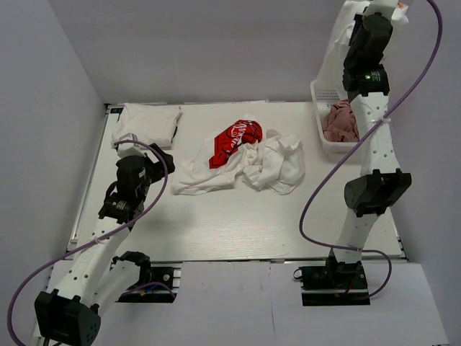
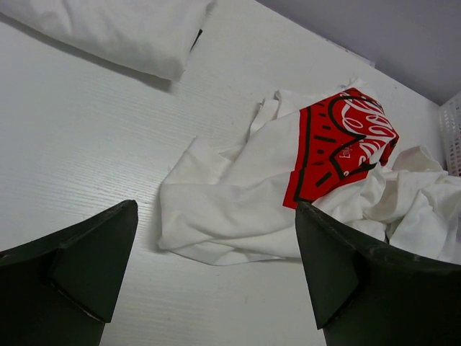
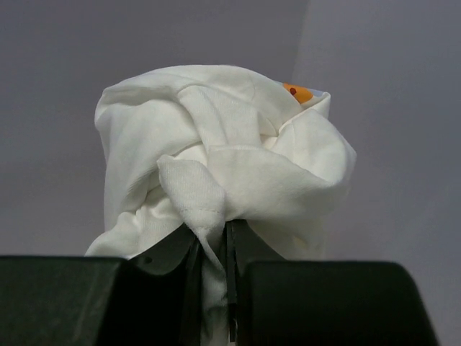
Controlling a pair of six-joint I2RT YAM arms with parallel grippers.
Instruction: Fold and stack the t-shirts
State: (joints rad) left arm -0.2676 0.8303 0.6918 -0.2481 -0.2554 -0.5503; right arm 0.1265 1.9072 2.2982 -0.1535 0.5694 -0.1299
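Two crumpled t-shirts lie mid-table: one with a red print [image 1: 234, 140] [image 2: 338, 144], and a plain white one [image 1: 277, 166] touching its right side. A folded white t-shirt [image 1: 148, 122] [image 2: 115, 29] rests at the back left corner. My left gripper [image 1: 162, 155] [image 2: 216, 267] hangs open just left of the printed shirt's hem, with nothing between its fingers. My right gripper [image 1: 385, 9] [image 3: 214, 238] is raised high at the back right, shut on a bunched white t-shirt [image 1: 337, 50] [image 3: 216, 144] with a small orange mark near its top.
A white plastic basket [image 1: 320, 126] stands at the table's right edge, below the raised arm, with a pinkish cloth [image 1: 340, 122] in it. Grey walls close in the back and both sides. Purple cables loop from each arm.
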